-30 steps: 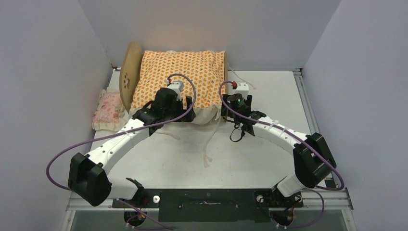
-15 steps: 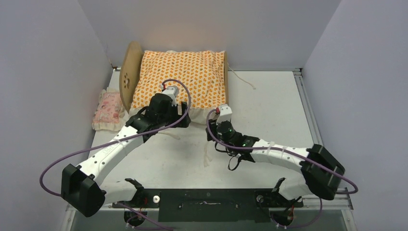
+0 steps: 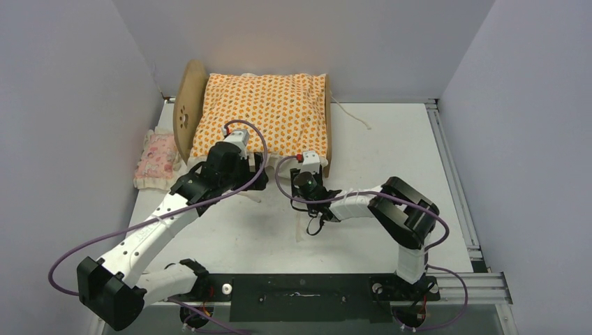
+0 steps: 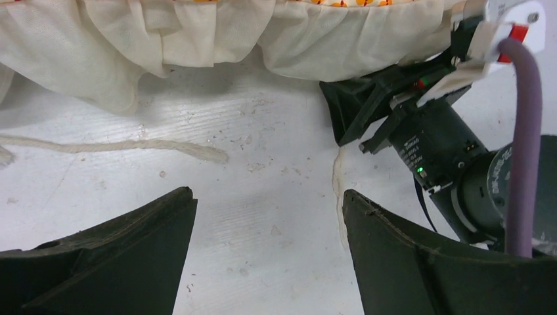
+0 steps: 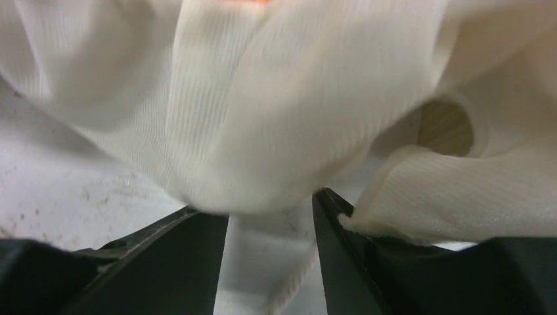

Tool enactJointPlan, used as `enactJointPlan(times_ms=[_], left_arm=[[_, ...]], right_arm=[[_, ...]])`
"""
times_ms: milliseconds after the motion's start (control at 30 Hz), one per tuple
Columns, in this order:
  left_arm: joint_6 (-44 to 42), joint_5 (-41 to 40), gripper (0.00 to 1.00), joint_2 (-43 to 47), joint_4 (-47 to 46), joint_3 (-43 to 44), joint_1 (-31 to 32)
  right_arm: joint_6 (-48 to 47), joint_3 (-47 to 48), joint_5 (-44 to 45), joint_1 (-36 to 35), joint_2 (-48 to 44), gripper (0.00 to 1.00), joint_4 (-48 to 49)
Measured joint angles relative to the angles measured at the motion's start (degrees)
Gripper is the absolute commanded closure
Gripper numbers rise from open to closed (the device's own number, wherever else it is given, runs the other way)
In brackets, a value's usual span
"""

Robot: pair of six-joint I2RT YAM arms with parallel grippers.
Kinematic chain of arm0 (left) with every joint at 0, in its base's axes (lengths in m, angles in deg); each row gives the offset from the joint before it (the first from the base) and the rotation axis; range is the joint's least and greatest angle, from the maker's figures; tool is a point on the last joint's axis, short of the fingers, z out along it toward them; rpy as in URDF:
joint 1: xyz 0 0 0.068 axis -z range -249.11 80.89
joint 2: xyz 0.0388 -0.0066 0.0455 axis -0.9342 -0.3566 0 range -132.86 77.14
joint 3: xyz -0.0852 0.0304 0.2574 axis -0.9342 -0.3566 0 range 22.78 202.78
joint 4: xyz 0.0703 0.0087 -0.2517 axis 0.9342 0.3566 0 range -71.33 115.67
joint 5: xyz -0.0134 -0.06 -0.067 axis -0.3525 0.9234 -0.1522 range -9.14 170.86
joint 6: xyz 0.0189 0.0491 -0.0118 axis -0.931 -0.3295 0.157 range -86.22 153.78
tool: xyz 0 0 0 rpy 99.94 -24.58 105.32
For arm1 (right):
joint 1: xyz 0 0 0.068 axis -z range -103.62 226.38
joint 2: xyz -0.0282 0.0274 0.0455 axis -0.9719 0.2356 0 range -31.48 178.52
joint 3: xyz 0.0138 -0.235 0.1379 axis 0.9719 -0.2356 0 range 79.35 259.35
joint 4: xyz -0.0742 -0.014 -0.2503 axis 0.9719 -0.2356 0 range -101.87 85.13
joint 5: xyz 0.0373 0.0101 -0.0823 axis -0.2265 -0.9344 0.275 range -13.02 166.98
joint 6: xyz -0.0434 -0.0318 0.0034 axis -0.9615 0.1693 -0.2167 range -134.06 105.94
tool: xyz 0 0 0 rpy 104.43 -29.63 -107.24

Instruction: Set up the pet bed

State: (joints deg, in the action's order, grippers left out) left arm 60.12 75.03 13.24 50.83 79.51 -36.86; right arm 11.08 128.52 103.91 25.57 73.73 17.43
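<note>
White table (image 3: 391,139) — left fingers (image 4: 118,256) wide, empty; right fingers (image 5: 164,262) around cushion ruffle (image 5: 263,131) — grip unclear

Your workspace: a walled white table (image 3: 391,139).
You see grey walls (image 3: 307,42) on three sides (warm glow at back).

Tan pet bed (image 3: 190,87), orange-patterned cushion (image 3: 265,112), pink pillow (image 3: 157,159)

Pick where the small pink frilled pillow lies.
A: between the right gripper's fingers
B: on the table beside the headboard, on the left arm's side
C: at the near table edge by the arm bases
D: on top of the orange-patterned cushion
B: the top view shows the pink pillow lying on the table just outside the paw-print headboard, not on the orange cushion.
</note>
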Motion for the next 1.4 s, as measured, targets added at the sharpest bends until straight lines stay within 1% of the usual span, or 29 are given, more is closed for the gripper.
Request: enactJointPlan(times_ms=[100, 200, 233, 300, 333, 367, 467, 500, 600, 700, 867, 967, 1100, 1200, 1400], left_arm=[[0.0, -0.4, 0.19, 0.9, 0.6, -0.4, 0.0], [0.0, -0.7, 0.19, 1.2, 1.0, -0.9, -0.1], [0.0, -0.7, 0.19, 1.2, 1.1, -1.1, -0.1], [0.0, -0.9, 0.19, 1.2, 1.5, -1.3, -0.1], [0.0, -1.0, 0.19, 1.2, 1.5, -1.4, -0.1], [0.0, -1.0, 0.19, 1.2, 1.6, -1.4, -0.1], [0.0, -1.0, 0.19, 1.0, 1.5, -1.4, -0.1], [0.0, -1.0, 0.19, 0.9, 1.5, -1.4, -0.1], [0.0, -1.0, 0.19, 0.4, 1.5, -1.4, -0.1], [0.0, -1.0, 0.19, -0.2, 1.1, -1.5, -0.1], [0.0, -0.6, 0.19, -1.5, 0.0, -2.2, -0.1], [0.2, 0.0, 0.19, -2.1, -1.3, -2.8, -0.1], [0.5, 0.8, 0.20, -3.2, -2.7, -3.3, -0.1], [0.9, 1.6, 0.20, -4.0, -3.9, -3.9, 0.0], [2.0, 2.7, 0.20, -6.3, -6.2, -5.7, 0.5]], right_arm=[[-0.5, 2.0, 0.6, 1.2, 1.7, 0.46, 2.0], [-0.7, 3.6, 0.8, 2.5, 3.5, 0.47, 3.1], [-0.8, 4.3, 0.7, 2.8, 4.4, 0.47, 3.4], [-0.9, 5.7, 0.6, 3.5, 6.2, 0.53, 3.5], [-1.0, 6.3, 0.5, 3.7, 7.1, 0.57, 3.5], [-1.1, 6.8, 0.3, 4.0, 8.0, 0.63, 3.5], [-1.4, 7.3, 0.3, 4.3, 9.6, 0.91, 3.7], [-1.4, 7.3, 0.2, 4.3, 9.6, 0.94, 3.6], [-0.6, 7.1, 0.0, 4.3, 9.2, 0.95, 3.0], [0.1, 4.6, -1.6, 3.5, 6.3, 0.95, 0.7], [2.3, -2.3, -7.1, -0.6, -3.8, 0.95, -7.3], [3.3, -4.3, -11.2, -3.7, -9.4, 0.95, -11.7], [4.5, -6.0, -16.0, -6.8, -14.9, 0.95, -15.4], [5.2, -6.7, -19.0, -7.9, -16.5, 0.95, -17.2], [5.6, -7.0, -23.2, -10.3, -16.4, 0.94, -21.0]])
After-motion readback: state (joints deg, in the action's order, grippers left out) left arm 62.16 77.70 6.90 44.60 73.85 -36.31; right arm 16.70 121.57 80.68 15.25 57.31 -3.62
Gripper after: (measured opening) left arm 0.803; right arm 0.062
